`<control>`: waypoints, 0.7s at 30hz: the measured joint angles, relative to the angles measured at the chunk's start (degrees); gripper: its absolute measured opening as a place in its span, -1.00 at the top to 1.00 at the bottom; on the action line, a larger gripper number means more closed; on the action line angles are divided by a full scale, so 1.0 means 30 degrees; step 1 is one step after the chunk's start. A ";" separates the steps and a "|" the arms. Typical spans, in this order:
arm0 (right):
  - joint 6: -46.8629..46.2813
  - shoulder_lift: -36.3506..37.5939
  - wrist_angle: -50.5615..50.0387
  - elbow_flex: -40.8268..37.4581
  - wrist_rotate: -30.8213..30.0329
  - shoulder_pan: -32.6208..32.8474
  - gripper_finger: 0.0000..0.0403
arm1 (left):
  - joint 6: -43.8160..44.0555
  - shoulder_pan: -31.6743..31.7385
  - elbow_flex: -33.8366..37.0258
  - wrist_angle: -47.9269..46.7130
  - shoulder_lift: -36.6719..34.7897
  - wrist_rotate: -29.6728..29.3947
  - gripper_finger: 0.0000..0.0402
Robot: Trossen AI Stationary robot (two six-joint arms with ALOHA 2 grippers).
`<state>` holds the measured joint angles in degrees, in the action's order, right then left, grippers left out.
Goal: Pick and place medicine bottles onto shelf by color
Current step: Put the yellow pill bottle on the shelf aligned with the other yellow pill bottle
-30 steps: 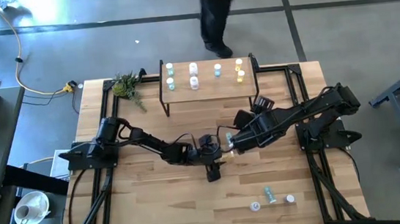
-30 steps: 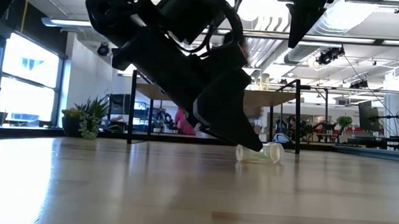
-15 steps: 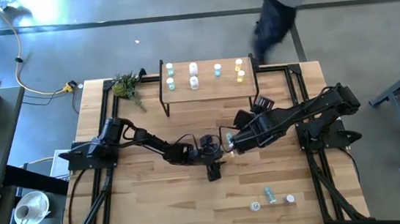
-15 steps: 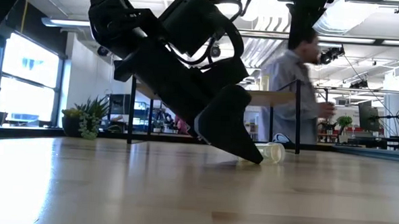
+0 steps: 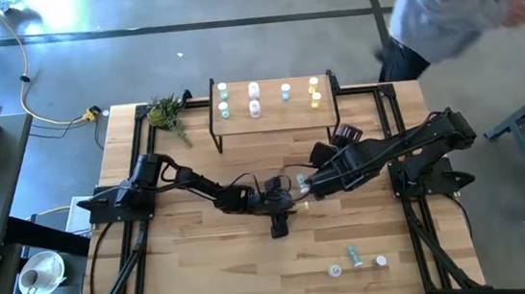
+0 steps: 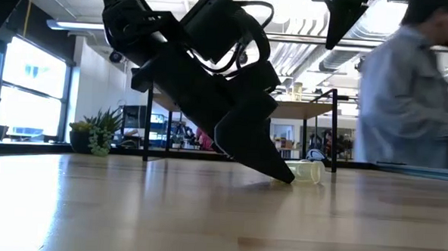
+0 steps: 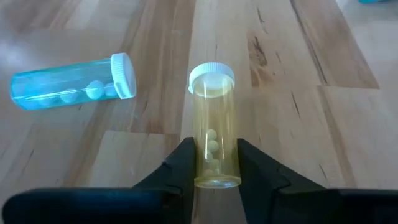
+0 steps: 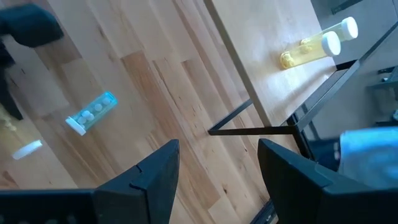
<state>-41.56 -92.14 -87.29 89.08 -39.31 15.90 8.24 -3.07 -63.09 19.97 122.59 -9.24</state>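
One yellow bottle (image 7: pixel 214 124) is lying on the worktop (image 7: pixel 298 143) near a blue bottle (image 7: pixel 71 84), and your left hand (image 7: pixel 213 165) is grasping its base end, so squeeze evenly before lifting while the right hand (image 8: pixel 217 165) is waiting released nearby.

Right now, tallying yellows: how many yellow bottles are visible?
3 yellow bottles: two on the shelf, one lying between the left gripper's fingers; others may be hidden.
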 joint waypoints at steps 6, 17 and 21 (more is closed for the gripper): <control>-0.0143 0.1263 0.0212 0.0007 0.0105 0.0000 -0.03 | 0.0202 0.0471 0.0061 -0.0565 -0.0586 0.1624 0.59; 0.1068 0.4229 0.3327 0.0015 0.1947 -0.0007 -0.03 | 0.0049 0.1406 0.1114 0.0784 -0.4716 0.5030 0.60; 0.2328 0.4976 0.6131 0.0022 0.3165 -0.0007 -0.03 | 0.0577 0.1779 0.3011 0.3510 -0.6798 0.5860 0.59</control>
<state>-34.58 -77.21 -68.90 89.14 -29.82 15.88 9.97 2.27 -54.06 30.51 102.20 8.34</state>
